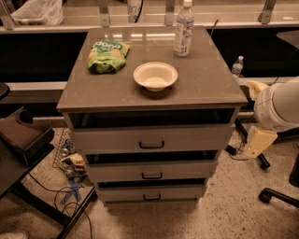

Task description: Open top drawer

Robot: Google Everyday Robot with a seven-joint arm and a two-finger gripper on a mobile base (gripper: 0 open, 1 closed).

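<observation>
So the top drawer (187,139) is the wide grey front sitting right under the cabinet top (205,86). It's the tallest and widest of the three stacked fronts, with a small dark bar handle (152,144) dead centre. It looks pushed in, and there's a dark strip of shadow between it and the top slab. The middle drawer (187,169) and bottom drawer (177,192) under it are shorter and narrower, with the same kind of handle.

The gripper (258,141) is off to the right of the cabinet. It's a pale beige piece hanging under the fat white arm (280,107), roughly level with the top drawer and clear of it. Honestly can't tell if it's open or closed from here.

On the grey-brown top there's a green snack bag (108,56) at the far left and a white bowl (155,76) about in the middle. A clear water bottle (184,28) stands upright at the far right. All three are apart from each other.

Room-wise, the floor (233,210) is speckled. A tangle of cables (70,186) and small clutter lies just left of the cabinet, and a black chair base (280,196) sits near right. A small bottle (238,65) stands behind the cabinet's right side. A long counter (70,21) runs along the far side with a white plastic bag (37,11) at its left end.
</observation>
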